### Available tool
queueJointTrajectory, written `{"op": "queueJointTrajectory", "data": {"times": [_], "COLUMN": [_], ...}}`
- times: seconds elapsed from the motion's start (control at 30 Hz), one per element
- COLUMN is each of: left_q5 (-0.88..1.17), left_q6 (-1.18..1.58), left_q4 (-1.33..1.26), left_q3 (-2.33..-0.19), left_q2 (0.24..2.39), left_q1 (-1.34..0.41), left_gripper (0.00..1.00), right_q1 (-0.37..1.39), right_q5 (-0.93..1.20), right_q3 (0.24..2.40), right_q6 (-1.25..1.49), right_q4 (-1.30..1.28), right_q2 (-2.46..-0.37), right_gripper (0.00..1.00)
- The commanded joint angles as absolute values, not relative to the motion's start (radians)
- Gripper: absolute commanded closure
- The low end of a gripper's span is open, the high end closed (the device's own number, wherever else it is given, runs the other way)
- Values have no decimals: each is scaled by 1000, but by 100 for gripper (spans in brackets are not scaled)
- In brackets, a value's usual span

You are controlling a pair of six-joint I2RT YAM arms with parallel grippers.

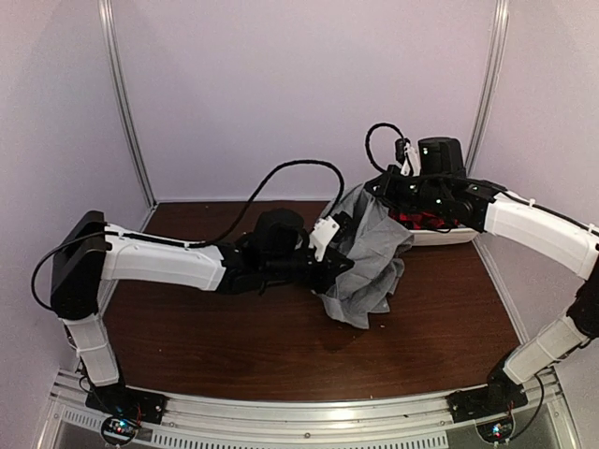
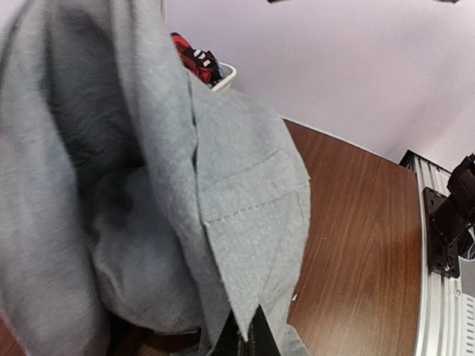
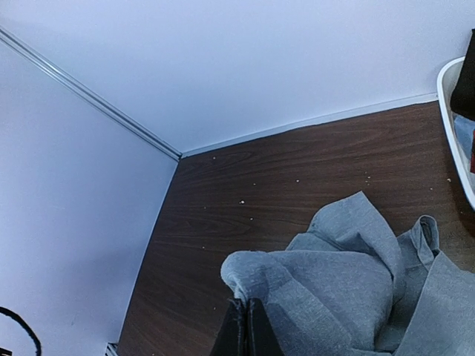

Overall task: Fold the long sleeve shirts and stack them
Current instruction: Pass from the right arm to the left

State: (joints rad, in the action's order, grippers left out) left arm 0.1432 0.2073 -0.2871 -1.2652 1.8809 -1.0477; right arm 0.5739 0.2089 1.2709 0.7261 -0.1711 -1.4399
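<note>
The left gripper (image 2: 246, 332) reaches in from the left, its fingers pressed together and pinching a hem edge of the light-grey shirt (image 1: 370, 262). The chest pocket (image 2: 252, 215) shows just above that grip. The shirt hangs bunched between the two arms over the middle of the table (image 1: 234, 327), its lower folds drooping to the wood or just short of it; which, I cannot tell. Higher and to the right, the right gripper (image 3: 243, 320) has its fingers closed flat on a rounded fold of the same cloth. Beyond it, at the far right of the table, stands a white basket (image 1: 449, 238) holding red plaid cloth (image 2: 194, 58).

The shirt looks light, limp and not slippery. It will sag and crumple wherever it is unsupported, so a pinch on a loose fold tells little about how the garment lies. Firmer places to hold would be the shoulder seams, collar or hem corners, held well apart so the weight pulls the body flat before it is laid down.
</note>
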Motion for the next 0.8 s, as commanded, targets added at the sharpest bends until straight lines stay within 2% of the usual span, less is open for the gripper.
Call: {"op": "queueJointTrajectory", "data": {"times": [0.0, 0.17, 0.3, 0.53, 0.6, 0.73, 0.77], "left_q5": [95, 50, 71, 41, 47, 34, 27], "left_q6": [105, 20, 11, -36, -22, 39, 51], "left_q4": [-177, -46, -68, -129, -135, -100, -77], "left_q3": [-1203, -1139, -1095, -1075, -1106, -1230, -1265], "left_q2": [1657, 1420, 1240, 1186, 1200, 1269, 1302], "left_q1": [-1001, -920, -834, -789, -788, -787, -787], "left_gripper": [100, 100, 100, 100, 100, 100, 100], "right_q1": [539, 532, 535, 537, 535, 535, 535], "right_q5": [117, 62, 41, 6, -12, -10, 14], "right_q3": [1251, 1236, 1175, 1111, 1115, 1154, 1153], "right_q6": [670, 634, 629, 612, 595, 546, 531], "right_q4": [-203, -228, -211, -224, -239, -283, -279], "right_q2": [-1381, -1354, -1312, -1259, -1249, -1265, -1269], "right_gripper": [100, 99, 98, 90, 82, 48, 43]}}
